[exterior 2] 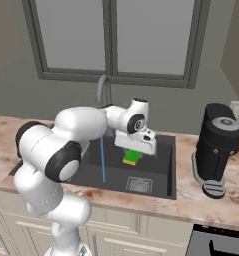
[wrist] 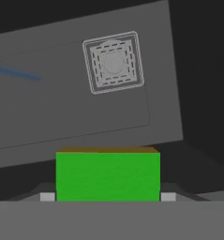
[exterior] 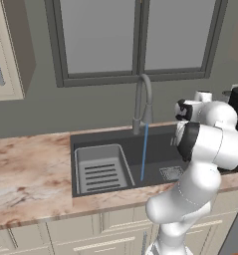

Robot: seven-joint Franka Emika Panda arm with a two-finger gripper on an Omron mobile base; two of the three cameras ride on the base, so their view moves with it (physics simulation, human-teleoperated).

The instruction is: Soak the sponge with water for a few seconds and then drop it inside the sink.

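- Left base view: the water (exterior: 144,152) runs from the faucet (exterior: 143,102) into the sink (exterior: 115,137). The ribbed rack insert (exterior: 101,169) lies at the left of the basin. Judgement: the tap is on.
- Right base view: the gripper (exterior 2: 134,152) holds the sponge (exterior 2: 132,158) over the basin, beside the stream and apart from it. Judgement: soaking is not yet begun.
- Hand view: the jaws are clenched on the green sponge's sides, off to one side of the drain grate (wrist: 114,62). The drop remains.
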